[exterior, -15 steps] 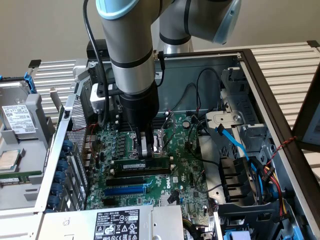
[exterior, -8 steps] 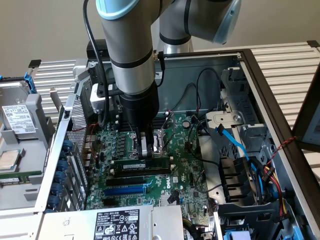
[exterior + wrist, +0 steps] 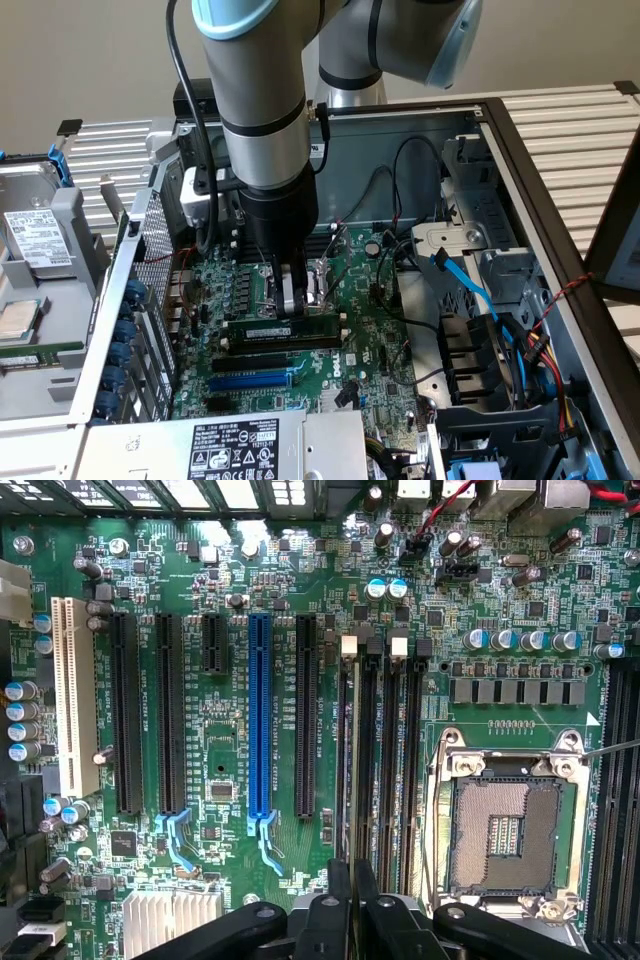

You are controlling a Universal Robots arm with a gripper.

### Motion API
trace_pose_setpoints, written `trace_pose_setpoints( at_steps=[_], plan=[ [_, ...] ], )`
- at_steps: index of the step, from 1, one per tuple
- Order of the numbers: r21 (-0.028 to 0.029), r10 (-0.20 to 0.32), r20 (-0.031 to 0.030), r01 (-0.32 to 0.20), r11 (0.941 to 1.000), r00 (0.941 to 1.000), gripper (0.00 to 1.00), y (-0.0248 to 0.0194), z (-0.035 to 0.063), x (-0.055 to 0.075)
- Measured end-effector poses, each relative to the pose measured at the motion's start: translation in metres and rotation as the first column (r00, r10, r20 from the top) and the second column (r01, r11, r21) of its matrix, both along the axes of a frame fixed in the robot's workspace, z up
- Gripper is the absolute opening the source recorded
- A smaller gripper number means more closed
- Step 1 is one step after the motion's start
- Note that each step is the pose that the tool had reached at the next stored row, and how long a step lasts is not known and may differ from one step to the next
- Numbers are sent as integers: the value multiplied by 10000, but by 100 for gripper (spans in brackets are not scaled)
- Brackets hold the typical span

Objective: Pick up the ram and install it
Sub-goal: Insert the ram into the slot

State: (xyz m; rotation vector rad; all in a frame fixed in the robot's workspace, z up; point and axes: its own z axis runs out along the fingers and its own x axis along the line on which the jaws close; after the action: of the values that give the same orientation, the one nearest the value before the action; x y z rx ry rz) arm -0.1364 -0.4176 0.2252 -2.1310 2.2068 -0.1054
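Externally, hand pinches ram; wrist view: CPU socket.

1. In the exterior view, soft and even light is cast from above, and the motherboard inside the case is shown without harsh shadows.
2. A soft shade is thrown by the arm over the board's far edge, so the gripper and the ram beneath it are left rather dim.
3. A pale sheen is seen along the arm's grey barrel, and the white label at the case's near edge is rendered bright.
4. In the wrist view, the board is lit brightly and flatly. Glare is caught on the capacitor tops, the heatsink and the socket frame.
5. The black fingers are left nearly featureless in shadow.
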Motion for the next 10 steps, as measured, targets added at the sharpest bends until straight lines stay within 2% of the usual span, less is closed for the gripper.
trace_pose_setpoints(
  at_steps=[6, 7, 10],
  plan=[
    [1, 1, 0, -1, 10000, 10000, 15, 0, 0, 0],
    [0, 0, 0, 0, 10000, 10000, 21, 0, 0, 0],
    [1, 0, 0, 0, 10000, 10000, 21, 0, 0, 0]
  ],
)
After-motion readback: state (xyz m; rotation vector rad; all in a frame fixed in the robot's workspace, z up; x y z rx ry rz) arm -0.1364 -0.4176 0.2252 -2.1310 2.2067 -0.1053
